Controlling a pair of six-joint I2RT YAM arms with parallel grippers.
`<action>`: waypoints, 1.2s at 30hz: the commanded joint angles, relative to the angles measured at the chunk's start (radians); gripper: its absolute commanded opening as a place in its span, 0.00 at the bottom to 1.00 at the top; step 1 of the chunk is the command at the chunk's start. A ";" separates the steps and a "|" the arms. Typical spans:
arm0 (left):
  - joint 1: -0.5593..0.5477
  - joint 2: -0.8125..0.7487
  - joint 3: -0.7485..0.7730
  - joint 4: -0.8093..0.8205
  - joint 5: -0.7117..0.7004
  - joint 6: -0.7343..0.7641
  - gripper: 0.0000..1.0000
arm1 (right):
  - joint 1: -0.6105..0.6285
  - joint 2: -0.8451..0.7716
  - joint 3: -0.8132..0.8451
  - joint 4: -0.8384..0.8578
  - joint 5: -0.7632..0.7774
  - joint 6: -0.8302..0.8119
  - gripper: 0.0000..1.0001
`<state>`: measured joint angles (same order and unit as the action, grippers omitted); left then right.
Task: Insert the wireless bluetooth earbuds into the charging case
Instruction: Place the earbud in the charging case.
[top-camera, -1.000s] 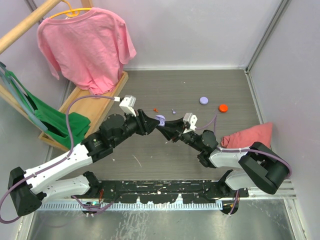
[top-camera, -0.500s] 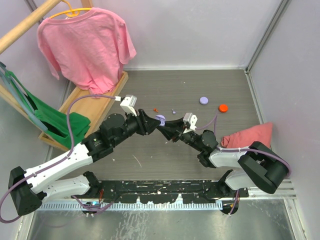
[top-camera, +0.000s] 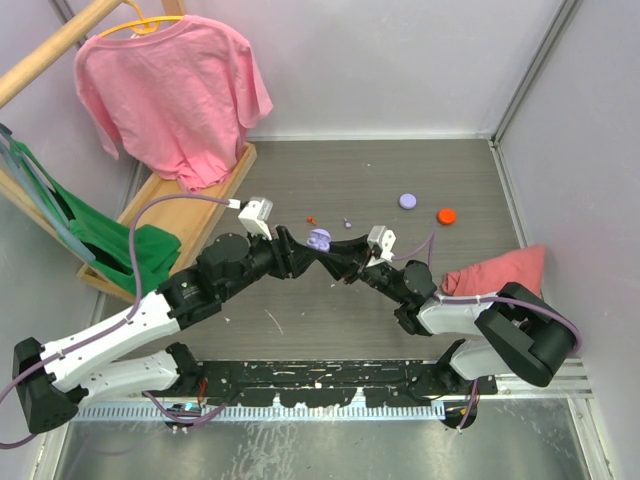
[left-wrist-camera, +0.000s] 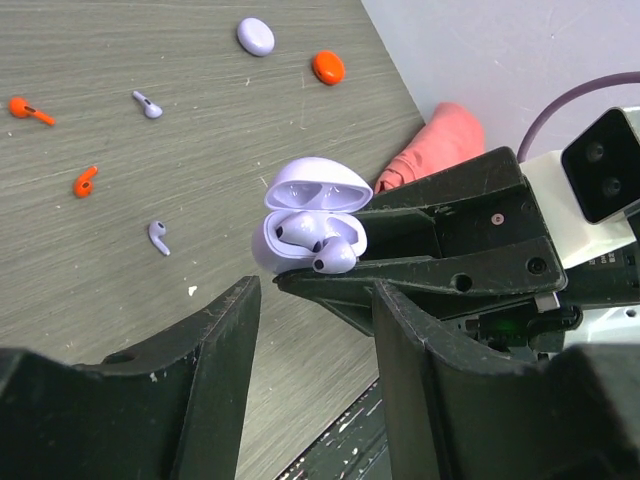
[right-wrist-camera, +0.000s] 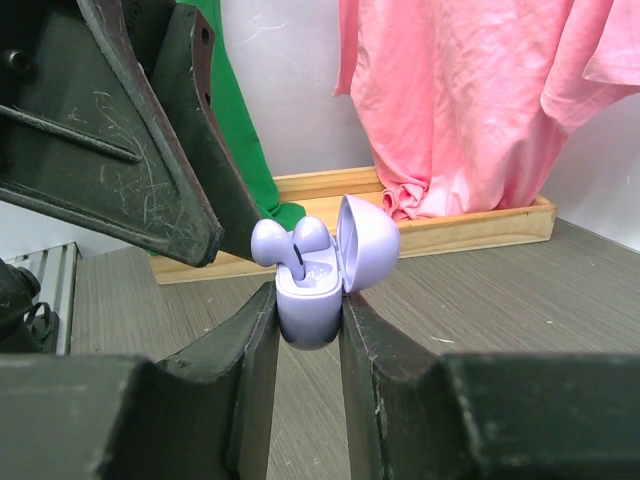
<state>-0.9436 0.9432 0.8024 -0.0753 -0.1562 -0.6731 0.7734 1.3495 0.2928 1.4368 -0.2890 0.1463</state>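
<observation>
Earbuds (left-wrist-camera: 335, 258), both lilac, are sitting in the open lilac charging case (right-wrist-camera: 310, 300), which our right gripper (right-wrist-camera: 308, 305) is clamping by its base between the two arms. Our left gripper (left-wrist-camera: 315, 295) is hanging just beside it with its jaws apart and nothing between them. We are judging that the nearer bud is riding high at the rim rather than lying fully in its well, so a brush from the left fingers (left-wrist-camera: 215, 340) or a tilt of the case could tip it out onto the table (left-wrist-camera: 120, 270), and closing the lid over it could jam.
</observation>
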 joint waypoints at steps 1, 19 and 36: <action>-0.004 -0.012 0.020 0.038 0.043 0.005 0.50 | 0.004 -0.006 0.012 0.106 0.016 -0.001 0.01; -0.004 0.039 0.055 0.128 0.153 0.035 0.51 | 0.005 -0.009 0.014 0.105 0.002 -0.003 0.01; -0.004 0.008 0.093 -0.007 0.062 0.052 0.49 | 0.004 -0.011 0.012 0.105 0.007 -0.002 0.01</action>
<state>-0.9451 0.9901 0.8516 -0.0399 -0.0265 -0.6411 0.7731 1.3491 0.2928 1.4437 -0.2886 0.1493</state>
